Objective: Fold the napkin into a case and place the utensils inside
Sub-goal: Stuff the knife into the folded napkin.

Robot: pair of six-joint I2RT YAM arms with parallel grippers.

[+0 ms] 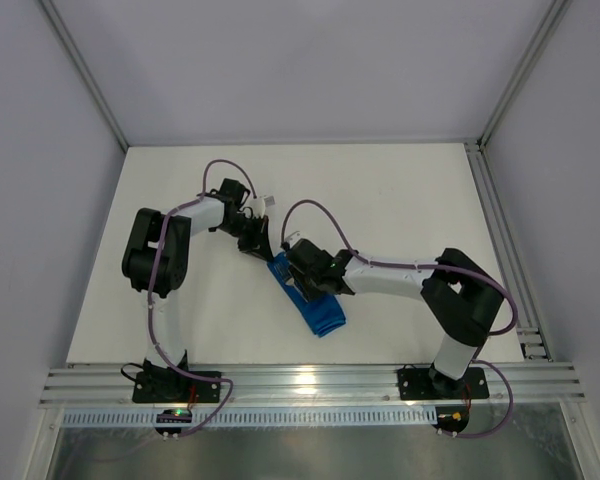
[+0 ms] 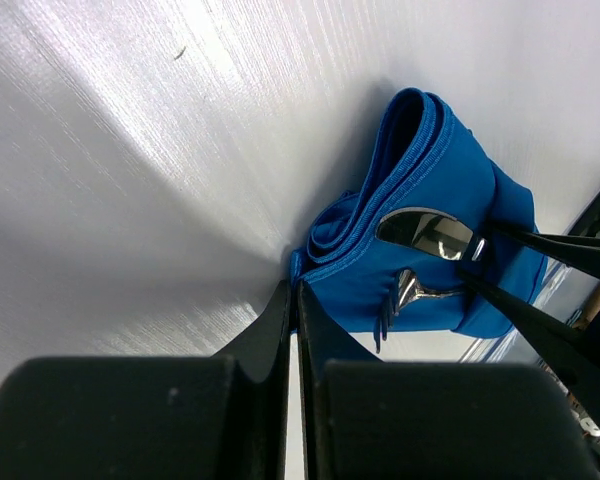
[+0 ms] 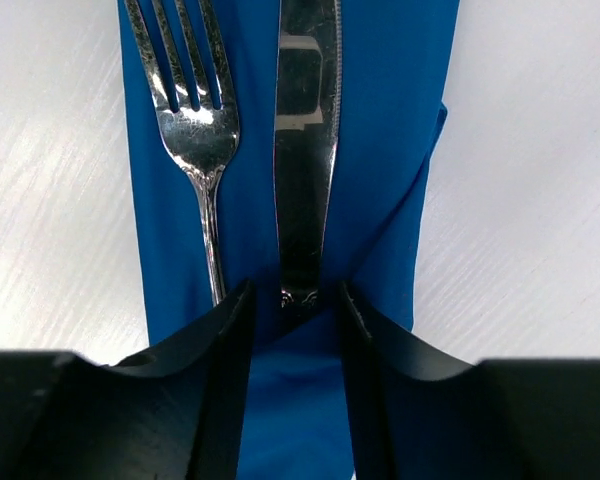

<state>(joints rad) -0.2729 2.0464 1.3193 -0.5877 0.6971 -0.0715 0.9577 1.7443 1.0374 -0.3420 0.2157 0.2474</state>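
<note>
Case (image 1: 325, 318) folded, at centre of surface (image 1: 400, 200). Fork (image 3: 198, 130) and knife (image 3: 305, 150) lie on it, handles apparently tucked in. Right gripper (image 3: 293, 295) jaws spread astride knife handle; left gripper (image 2: 294, 295) jaws pressed together at case corner. Remaining, by judgement: push utensils further in, then withdraw.

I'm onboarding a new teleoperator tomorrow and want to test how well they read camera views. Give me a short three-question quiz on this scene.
1. Fill in: the fork and the knife both lie on a folded napkin coloured ____.
2. True or false: the left gripper has its jaws nearly closed, right by a corner of the napkin.
3. Pick one: between the open jaws of the right gripper lies the handle end of A) the fork, B) the knife, C) nothing.

Key: 1 blue; 2 true; 3 B.
</note>
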